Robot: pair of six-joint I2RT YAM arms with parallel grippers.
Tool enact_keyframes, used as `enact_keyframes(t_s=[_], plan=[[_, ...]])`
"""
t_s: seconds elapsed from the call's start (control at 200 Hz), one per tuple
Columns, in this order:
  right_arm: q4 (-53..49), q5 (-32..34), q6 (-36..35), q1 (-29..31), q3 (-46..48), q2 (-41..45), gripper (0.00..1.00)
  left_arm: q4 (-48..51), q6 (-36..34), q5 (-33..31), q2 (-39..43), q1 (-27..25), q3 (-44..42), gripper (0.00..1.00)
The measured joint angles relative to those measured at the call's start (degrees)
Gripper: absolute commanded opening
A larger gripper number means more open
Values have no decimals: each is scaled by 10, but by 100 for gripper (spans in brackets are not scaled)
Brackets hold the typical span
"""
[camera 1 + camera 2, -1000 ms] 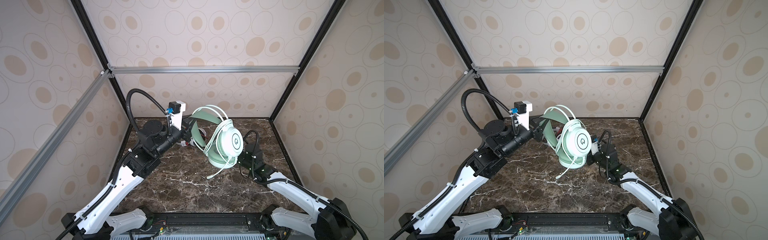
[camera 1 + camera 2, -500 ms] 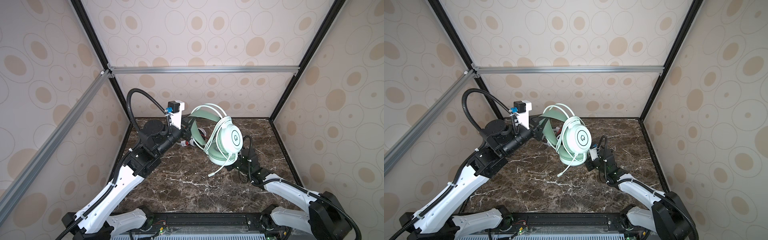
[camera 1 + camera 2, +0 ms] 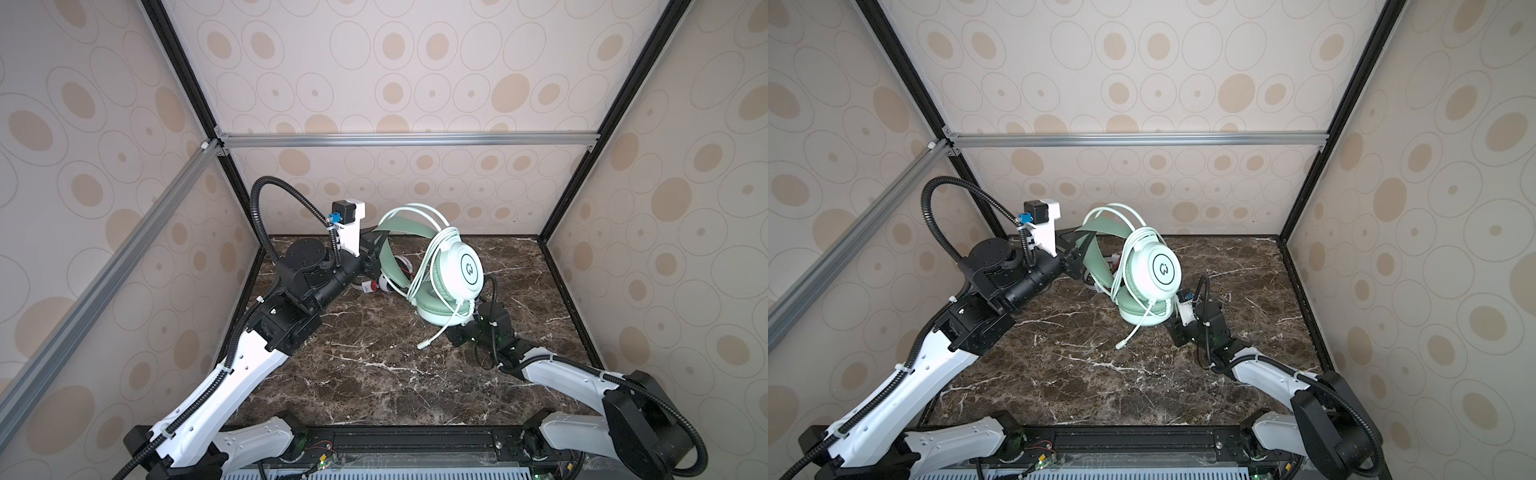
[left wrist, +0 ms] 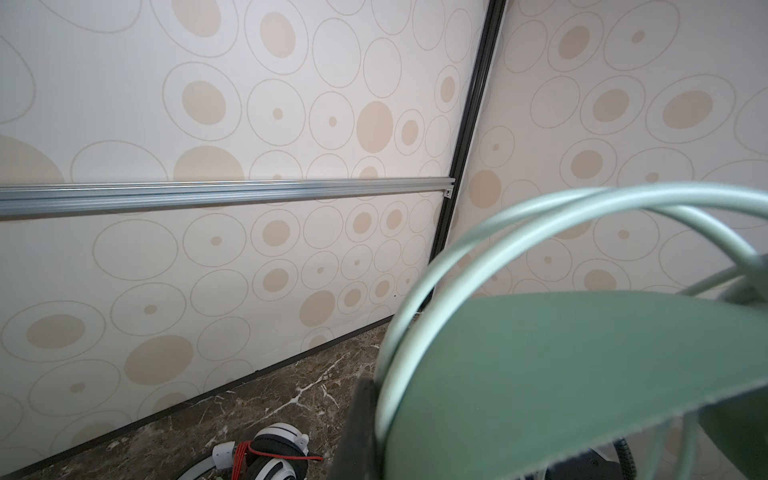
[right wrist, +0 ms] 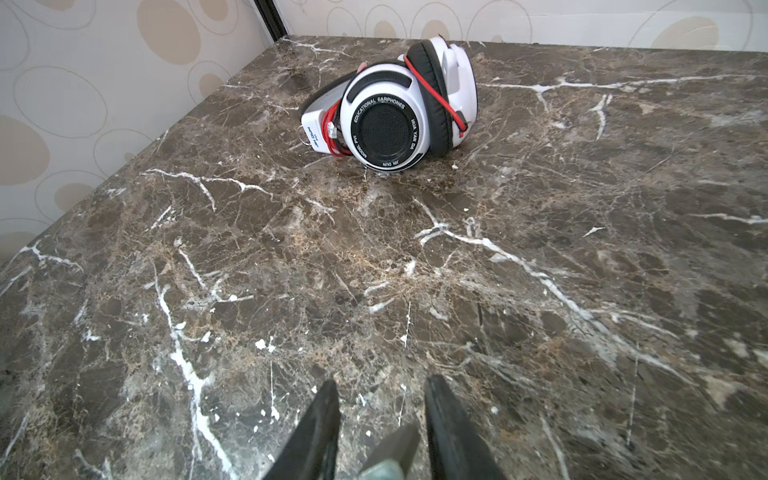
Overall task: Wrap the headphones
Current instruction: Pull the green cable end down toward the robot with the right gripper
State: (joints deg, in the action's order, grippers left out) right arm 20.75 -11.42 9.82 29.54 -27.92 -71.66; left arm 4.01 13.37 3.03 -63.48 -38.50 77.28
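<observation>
Mint-green headphones hang clear of the table, well above the white headphones, my left gripper pinching only the headband. My right gripper sits low with fingers spread, well apart from the white headphones, nothing clearly between them. I judge that thin hold could slip, or the dangling cord end could unwind and snag the white headphones.

Beige oval-patterned walls enclose a dark brown marble tabletop.

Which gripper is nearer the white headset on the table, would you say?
Right. The left gripper, clamping the mint headband, is high above the white headset; the right gripper is nearer.
</observation>
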Motion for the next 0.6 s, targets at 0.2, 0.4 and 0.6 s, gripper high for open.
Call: enact_keyframes(t_s=[0.2, 0.4, 0.6], plan=[[4, 3, 2, 0, 0, -11, 21, 0, 4, -3, 0, 3, 0, 0], [8, 7, 1, 0, 0, -13, 11, 0, 7, -7, 0, 7, 0, 0], [14, 8, 1, 0, 0, -13, 3, 0, 15, -11, 0, 10, 0, 0]])
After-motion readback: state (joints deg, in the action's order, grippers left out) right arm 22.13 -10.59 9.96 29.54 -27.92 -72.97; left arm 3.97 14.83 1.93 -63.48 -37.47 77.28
